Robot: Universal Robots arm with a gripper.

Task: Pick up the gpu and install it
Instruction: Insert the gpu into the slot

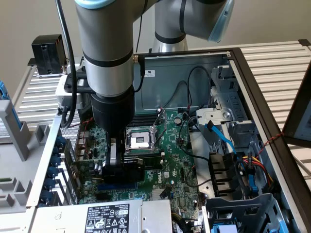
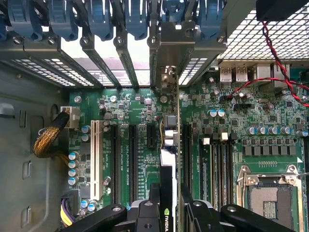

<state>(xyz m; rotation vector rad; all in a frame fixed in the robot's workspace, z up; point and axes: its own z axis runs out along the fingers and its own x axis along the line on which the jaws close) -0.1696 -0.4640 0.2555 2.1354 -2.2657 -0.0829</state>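
The arm reaches down into the open computer case [image 1: 252, 92] and its tool [image 2: 169, 209] is low over the motherboard [image 2: 135, 159], the dark fingers [image 2: 145, 215] clamped from both sides on the gpu [image 2: 169, 164]. The gpu stands on its edge, at right angles to the motherboard's face, so the wrist view sees it from above as a thin green line with a dark cooler and silver capacitors along it. Its silvery end bracket [image 2: 167, 77] is at the motherboard's rear edge, lined up with one of the open bracket slots in the case's back wall, below the row of blue retention clips [image 2: 101, 19]. The card runs along the line of the black expansion slots, with the white slot [image 2: 94, 159] farther off on one side of it and the CPU socket [image 2: 270, 193] on the other side. Whether its lower edge is seated in a slot of the motherboard or held just above cannot be told, since the card hides that line. A red and black twisted wire [image 2: 275, 53] crosses the motherboard's corner near the rear ports. In the exterior view a blue data cable [image 1: 221, 138] lies beside the motherboard toward the exterior view's right, and the power supply [image 1: 107, 216] sits at the motherboard's near edge. The case rests on a slatted table [image 1: 277, 63]
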